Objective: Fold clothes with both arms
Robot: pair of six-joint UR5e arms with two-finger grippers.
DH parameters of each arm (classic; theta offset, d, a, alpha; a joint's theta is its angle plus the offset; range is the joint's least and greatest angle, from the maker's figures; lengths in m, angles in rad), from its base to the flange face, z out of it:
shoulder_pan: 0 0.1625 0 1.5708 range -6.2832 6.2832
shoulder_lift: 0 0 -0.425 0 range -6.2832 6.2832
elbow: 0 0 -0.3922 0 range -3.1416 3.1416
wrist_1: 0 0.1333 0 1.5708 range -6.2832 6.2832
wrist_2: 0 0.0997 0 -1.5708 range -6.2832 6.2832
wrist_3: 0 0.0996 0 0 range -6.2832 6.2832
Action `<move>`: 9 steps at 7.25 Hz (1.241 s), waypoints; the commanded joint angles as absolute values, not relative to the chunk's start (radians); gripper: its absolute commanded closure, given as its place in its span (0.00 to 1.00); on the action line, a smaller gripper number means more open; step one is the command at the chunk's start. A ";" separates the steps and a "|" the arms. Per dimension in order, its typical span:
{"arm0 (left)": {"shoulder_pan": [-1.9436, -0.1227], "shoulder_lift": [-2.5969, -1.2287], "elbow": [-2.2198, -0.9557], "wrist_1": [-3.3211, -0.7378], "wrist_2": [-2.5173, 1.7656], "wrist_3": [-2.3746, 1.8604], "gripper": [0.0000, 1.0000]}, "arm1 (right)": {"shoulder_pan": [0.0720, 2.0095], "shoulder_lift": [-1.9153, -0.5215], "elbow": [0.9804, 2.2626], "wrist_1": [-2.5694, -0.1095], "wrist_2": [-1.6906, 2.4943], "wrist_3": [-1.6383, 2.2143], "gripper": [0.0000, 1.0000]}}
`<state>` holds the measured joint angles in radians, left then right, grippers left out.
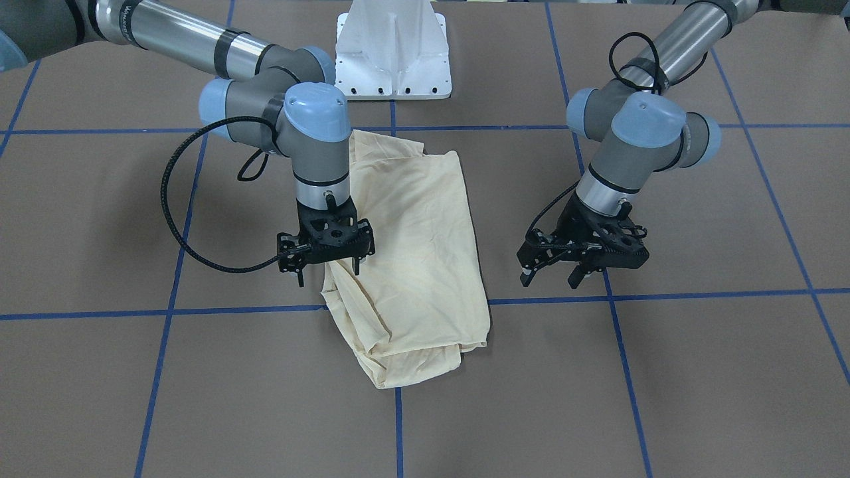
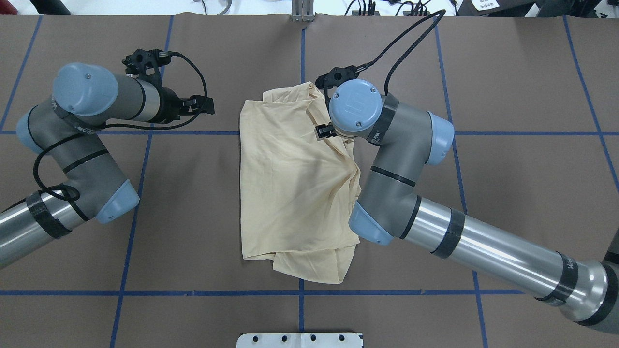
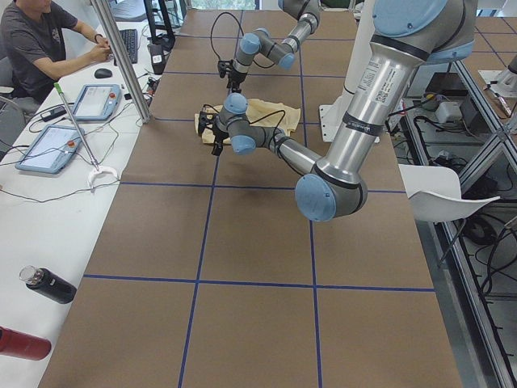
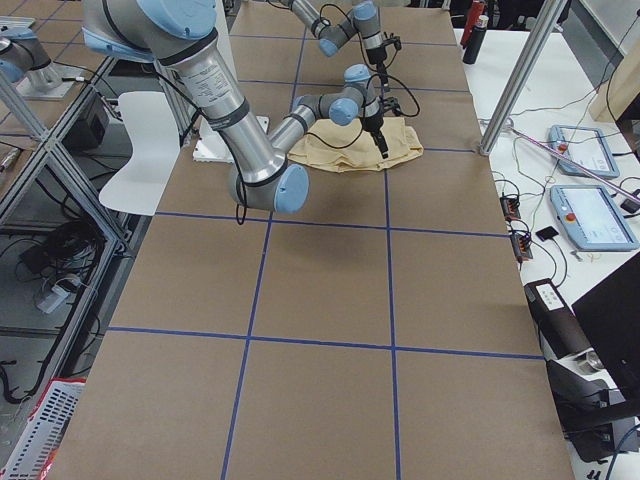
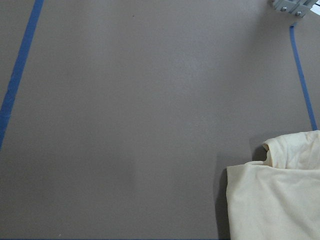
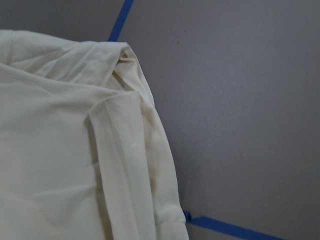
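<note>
Overhead, the right arm (image 2: 387, 159) covers one edge of the T-shirt (image 1: 412, 226), so I can't tell which end is the neck. It lies folded mid-table (image 1: 697, 372), long axis running away from the robot. The right gripper (image 1: 329, 274) is spread wide over its edge and the left gripper (image 1: 548, 281) sits beside it, also wide, neither gripping anything.

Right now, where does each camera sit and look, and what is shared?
Front-facing: across table, facing robot; right arm, left arm, white base.
Overhead: above table, looking down; both arms.
Exterior left: table's left end; left arm nearest.
Exterior right: table's right end; right arm nearest.
Left wrist: down onto table, T-shirt corner; robot unseen.
Right wrist: close over T-shirt hem; robot unseen.
All six share the T-shirt.
</note>
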<state>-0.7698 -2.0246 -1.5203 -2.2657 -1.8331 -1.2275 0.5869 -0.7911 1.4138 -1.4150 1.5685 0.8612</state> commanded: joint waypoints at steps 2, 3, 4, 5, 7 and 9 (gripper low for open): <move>-0.769 -2.023 -1.519 -2.266 -1.833 -1.226 0.00 | 0.594 -0.652 1.171 -1.332 1.536 0.859 0.00; -0.769 -2.020 -1.519 -2.266 -1.833 -1.226 0.00 | 0.594 -0.649 1.155 -1.327 1.532 0.858 0.00; -0.769 -2.019 -1.519 -2.266 -1.833 -1.226 0.00 | 0.594 -0.640 1.106 -1.275 1.529 0.856 0.00; -0.769 -2.017 -1.519 -2.266 -1.833 -1.223 0.00 | 0.594 -0.635 1.086 -1.247 1.528 0.856 0.00; -0.767 -2.019 -1.520 -2.267 -1.835 -1.226 0.00 | 0.592 -0.623 1.072 -1.247 1.526 0.856 0.00; -0.769 -2.011 -1.513 -2.286 -1.833 -1.224 0.00 | 0.591 -0.623 1.058 -1.247 1.526 0.856 0.00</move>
